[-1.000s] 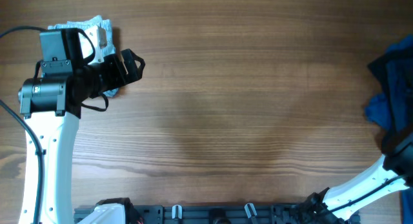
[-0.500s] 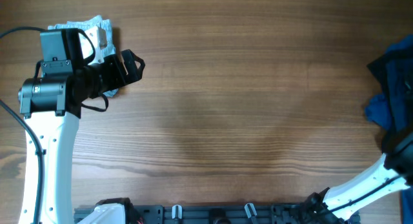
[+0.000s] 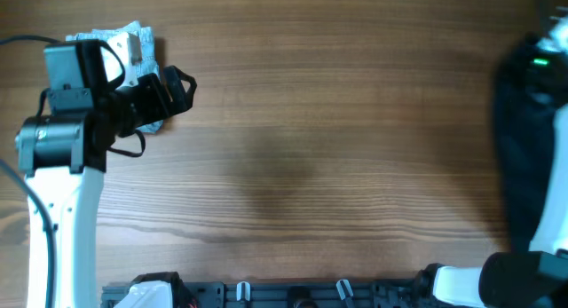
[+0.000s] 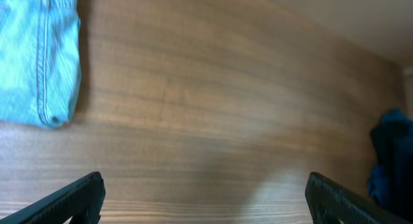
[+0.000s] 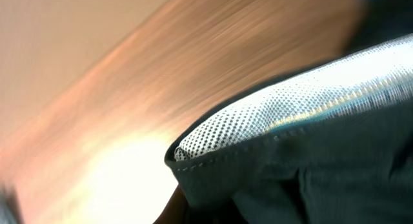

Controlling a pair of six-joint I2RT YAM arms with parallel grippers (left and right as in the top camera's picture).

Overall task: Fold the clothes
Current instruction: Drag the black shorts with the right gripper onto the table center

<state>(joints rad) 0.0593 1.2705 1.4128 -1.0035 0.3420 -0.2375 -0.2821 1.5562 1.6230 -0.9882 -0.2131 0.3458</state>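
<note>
A dark blue-green garment [image 3: 519, 157] with a white mesh lining [image 5: 290, 114] hangs lifted at the table's right edge. It fills the lower right of the right wrist view [image 5: 310, 179] and hides my right gripper's fingers, which are shut on it. A folded light blue denim piece [image 3: 133, 40] lies at the far left, seen too in the left wrist view [image 4: 39, 56]. Just right of it my left gripper [image 3: 180, 88] hovers open over bare wood, its fingertips [image 4: 84, 195] far apart and nothing between them.
The wooden table [image 3: 311, 148] stretches between the two arms. The right arm's white link [image 3: 524, 277] comes up from the bottom right corner. A black rail with clips [image 3: 293, 293] runs along the front edge.
The right gripper has shut on the dark garment and lifted it, so the cloth now looms larger and covers the blue pile at the right edge. The left arm has shifted slightly left.
</note>
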